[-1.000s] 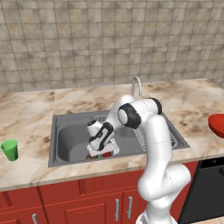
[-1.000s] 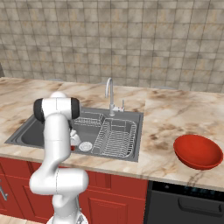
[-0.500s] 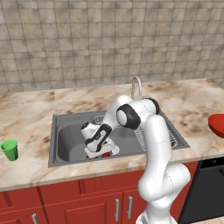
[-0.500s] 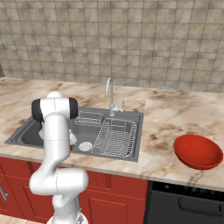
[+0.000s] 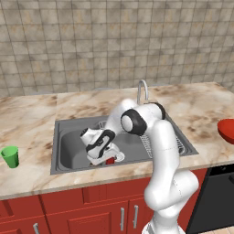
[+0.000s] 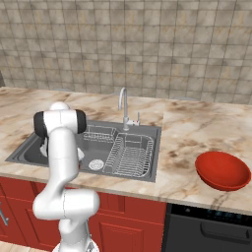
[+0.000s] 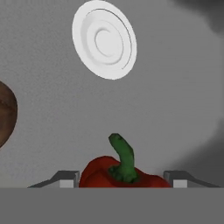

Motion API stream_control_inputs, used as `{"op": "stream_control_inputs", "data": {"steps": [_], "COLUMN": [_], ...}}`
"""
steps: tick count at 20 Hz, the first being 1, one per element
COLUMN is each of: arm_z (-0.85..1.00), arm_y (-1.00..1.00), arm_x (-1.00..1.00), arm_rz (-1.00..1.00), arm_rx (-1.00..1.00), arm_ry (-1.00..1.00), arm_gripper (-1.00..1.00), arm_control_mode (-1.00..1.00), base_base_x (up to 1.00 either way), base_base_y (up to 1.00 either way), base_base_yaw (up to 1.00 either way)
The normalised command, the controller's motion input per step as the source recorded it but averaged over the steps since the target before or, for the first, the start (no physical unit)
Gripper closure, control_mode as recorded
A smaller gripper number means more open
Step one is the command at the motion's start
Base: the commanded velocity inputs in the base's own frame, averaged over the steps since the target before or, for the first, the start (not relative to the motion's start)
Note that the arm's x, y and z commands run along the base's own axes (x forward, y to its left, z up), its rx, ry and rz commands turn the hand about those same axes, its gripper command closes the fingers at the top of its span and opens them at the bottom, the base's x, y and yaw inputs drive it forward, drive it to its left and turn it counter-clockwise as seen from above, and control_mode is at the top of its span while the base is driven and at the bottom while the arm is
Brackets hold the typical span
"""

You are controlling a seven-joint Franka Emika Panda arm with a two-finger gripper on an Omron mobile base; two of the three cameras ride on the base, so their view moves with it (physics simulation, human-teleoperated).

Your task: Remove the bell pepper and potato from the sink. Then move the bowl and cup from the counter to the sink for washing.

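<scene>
one bell pepper (image 7: 124, 176), one potato (image 7: 6, 112), one bowl (image 6: 222, 170), one cup (image 5: 10, 156)

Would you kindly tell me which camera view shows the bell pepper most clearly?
The hand view shows the bell pepper best: its glossy red top and green stem sit close up between the open fingertips, on the sink floor. The left base view gives a small red patch beneath the gripper. In the right base view the arm stands before that spot.
</scene>
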Motion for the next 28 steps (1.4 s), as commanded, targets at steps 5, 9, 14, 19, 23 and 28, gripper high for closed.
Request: {"op": "stream_control_inputs", "data": {"steps": [5,9,14,19,23,28], "arm_z": [0.27,0.29,0.25,0.27,0.33,0.34], "arm_y": [0.0,-0.02,-0.01,-0.08,-0.11,-0.07], "arm_x": [0.0,-0.07,-0.19,-0.14,-0.01,0.0], "arm_rz": [0.05,0.1,0.08,0.02,0.0,0.0], "arm_rx": [0.0,0.0,0.0,0.0,0.05,0.08], "arm_ry": [0.02,-0.02,-0.1,-0.07,-0.01,0.0], "arm_gripper": [1.0,1.0,1.0,1.0,1.0,1.0], "arm_control_mode": [-1.0,-1.0,-1.0,-1.0,-1.0,-1.0], "base_base_x": [0.0,0.0,0.0,0.0,0.0,0.0], "base_base_y": [0.0,0.0,0.0,0.0,0.0,0.0], "base_base_yaw": [0.0,0.0,0.0,0.0,0.0,0.0]}}
